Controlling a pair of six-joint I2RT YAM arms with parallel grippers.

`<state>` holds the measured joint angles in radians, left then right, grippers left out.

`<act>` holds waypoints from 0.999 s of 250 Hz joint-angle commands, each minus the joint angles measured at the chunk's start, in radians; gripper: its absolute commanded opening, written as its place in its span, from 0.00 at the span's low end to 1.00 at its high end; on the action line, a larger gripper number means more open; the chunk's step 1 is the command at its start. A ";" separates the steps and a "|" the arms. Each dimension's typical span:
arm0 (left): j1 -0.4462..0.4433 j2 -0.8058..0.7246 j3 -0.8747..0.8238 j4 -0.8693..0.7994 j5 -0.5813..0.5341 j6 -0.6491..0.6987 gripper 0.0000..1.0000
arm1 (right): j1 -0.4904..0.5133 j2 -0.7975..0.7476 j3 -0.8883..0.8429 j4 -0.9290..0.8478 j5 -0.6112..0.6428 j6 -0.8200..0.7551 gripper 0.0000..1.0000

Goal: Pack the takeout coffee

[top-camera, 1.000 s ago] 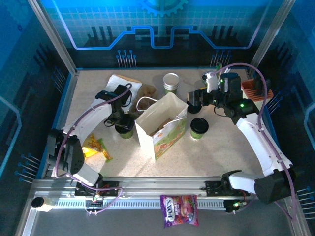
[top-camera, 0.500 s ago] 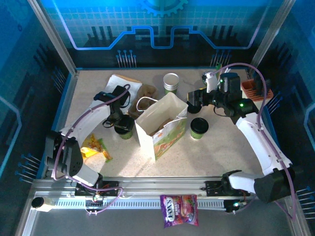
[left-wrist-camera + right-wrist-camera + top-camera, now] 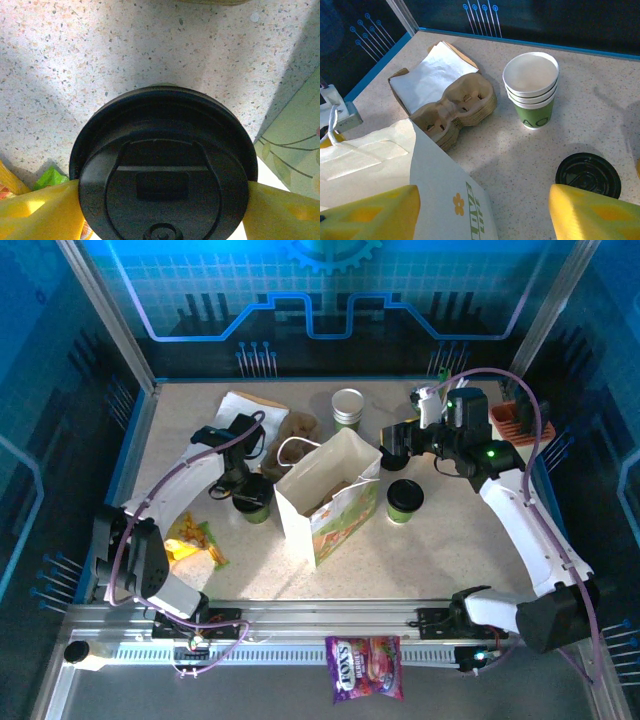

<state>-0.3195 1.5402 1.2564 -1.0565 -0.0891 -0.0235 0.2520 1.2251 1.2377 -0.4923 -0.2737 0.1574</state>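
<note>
Two alike small paper cups stand upright on the tabletop (image 3: 450, 540), each closed by a round black lid, with green wall showing below it. The first cup (image 3: 254, 502) stands at 9 o'clock from the tabletop's middle. Seen from straight above, its lid (image 3: 162, 170) has a raised centre panel and a small round boss at 6 o'clock. The second cup (image 3: 405, 499) stands at 3 o'clock, well apart from the first.

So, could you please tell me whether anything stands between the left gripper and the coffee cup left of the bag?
Nothing visible does: the left gripper straddles the cup, one yellow finger at each side of its black lid.
</note>
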 commanded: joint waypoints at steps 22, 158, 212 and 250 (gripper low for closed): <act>0.009 0.015 0.043 0.002 0.019 0.004 0.78 | -0.016 0.005 -0.001 0.012 -0.021 0.006 0.70; 0.009 0.021 0.047 0.002 0.013 0.013 0.80 | -0.015 0.008 -0.003 0.012 -0.019 0.005 0.70; 0.010 0.037 0.049 0.009 0.013 0.009 0.80 | -0.015 0.010 -0.004 0.012 -0.021 0.007 0.70; 0.009 0.031 0.050 0.012 0.014 0.010 0.80 | -0.015 0.010 -0.004 0.013 -0.019 0.007 0.70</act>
<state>-0.3195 1.5677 1.2812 -1.0481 -0.0887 -0.0231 0.2520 1.2312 1.2377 -0.4923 -0.2737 0.1574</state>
